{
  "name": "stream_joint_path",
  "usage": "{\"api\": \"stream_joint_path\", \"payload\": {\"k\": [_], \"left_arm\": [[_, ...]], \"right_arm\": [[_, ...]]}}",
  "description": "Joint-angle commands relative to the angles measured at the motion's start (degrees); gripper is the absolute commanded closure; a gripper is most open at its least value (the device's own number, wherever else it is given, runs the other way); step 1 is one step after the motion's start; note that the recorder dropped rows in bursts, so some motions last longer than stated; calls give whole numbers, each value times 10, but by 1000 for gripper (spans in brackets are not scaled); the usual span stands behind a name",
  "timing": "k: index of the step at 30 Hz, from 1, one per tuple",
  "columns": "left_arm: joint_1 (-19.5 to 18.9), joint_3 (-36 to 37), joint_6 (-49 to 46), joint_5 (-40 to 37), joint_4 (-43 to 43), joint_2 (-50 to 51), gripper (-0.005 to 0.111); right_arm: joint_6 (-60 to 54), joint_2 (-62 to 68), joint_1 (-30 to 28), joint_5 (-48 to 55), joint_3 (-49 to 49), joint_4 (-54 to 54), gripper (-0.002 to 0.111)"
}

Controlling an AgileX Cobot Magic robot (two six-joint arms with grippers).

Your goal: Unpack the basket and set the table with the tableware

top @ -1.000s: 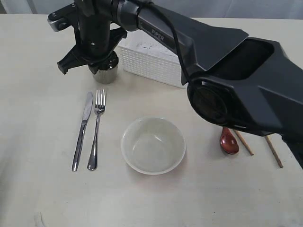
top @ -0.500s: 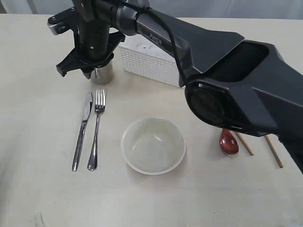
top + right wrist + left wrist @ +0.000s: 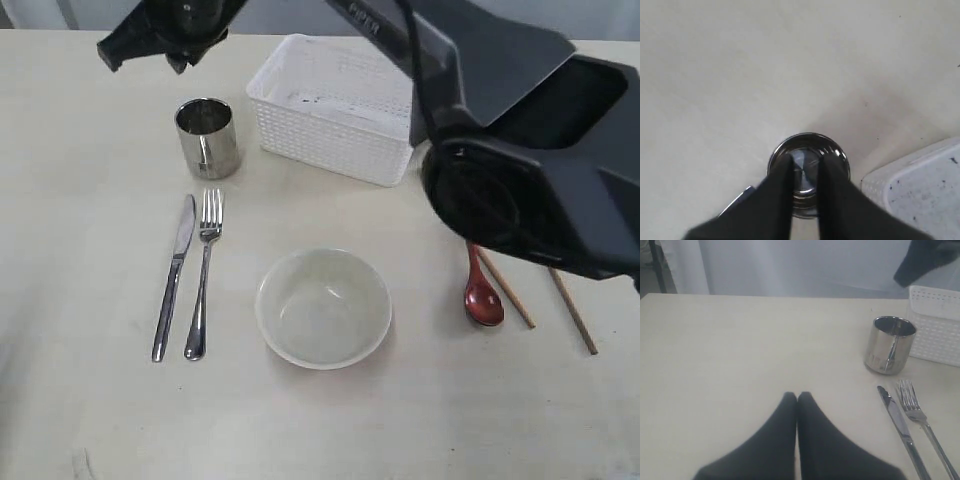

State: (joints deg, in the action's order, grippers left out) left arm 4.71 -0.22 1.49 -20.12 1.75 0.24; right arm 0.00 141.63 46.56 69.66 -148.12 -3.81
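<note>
On the big, pale beige table (image 3: 80, 260), a shiny round steel cup (image 3: 207, 137) stands up straight. It is close beside the white plastic basket (image 3: 330, 140), the one with tiny holes all over its walls, with a small gap between them.

Nearer the front of the table, a long steel knife (image 3: 174, 277) and a steel fork (image 3: 203, 275) lie side by side, pointing toward the cup. The fork is on the side closer to a pale cream round bowl (image 3: 300, 325). The bowl sits the right way up.

On the other side of the bowl lies a reddish-brown wooden spoon (image 3: 483, 298). Part of its handle hides under the big black arm (image 3: 520, 170). Two thin wooden chopsticks (image 3: 507, 292) lie next to the spoon, one just beside it and one a bit farther off.

The right gripper (image 3: 808, 160) hangs up high over the cup. Its two black fingers are only a little apart, with nothing held between them.

The left gripper (image 3: 797, 396) is over a bare part of the table, well apart from the cup. Its two fingers are pressed tight together and hold nothing.
</note>
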Motion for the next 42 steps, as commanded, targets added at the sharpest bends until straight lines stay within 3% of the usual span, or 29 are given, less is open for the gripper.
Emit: {"api": "stream_joint_path", "payload": {"k": [1,7,14,20,24,33,42], "left_arm": [[-2,2,-2,5,0,-2,107],[-2,2,-2,5,0,-2,107],[-2,2,-2,5,0,-2,107],[-2,2,-2,5,0,-2,107],[-2,2,-2,5,0,-2,107],[-2,2,-2,5,0,-2,107],[-2,2,-2,5,0,-2,107]], "right_arm": [[0,-46,-8,3,18,-24,108],[34,-79,-25,3,61,-81,109],[43,-137,-62,3,189,-81,109],[51,-249,-88,-128,379,-83,109],[56,-349,-139,-226,533,-81,109],[15,-480,-301,-299,761,-80,109],[0,-484,-307,-334,806,-27,109]]}}
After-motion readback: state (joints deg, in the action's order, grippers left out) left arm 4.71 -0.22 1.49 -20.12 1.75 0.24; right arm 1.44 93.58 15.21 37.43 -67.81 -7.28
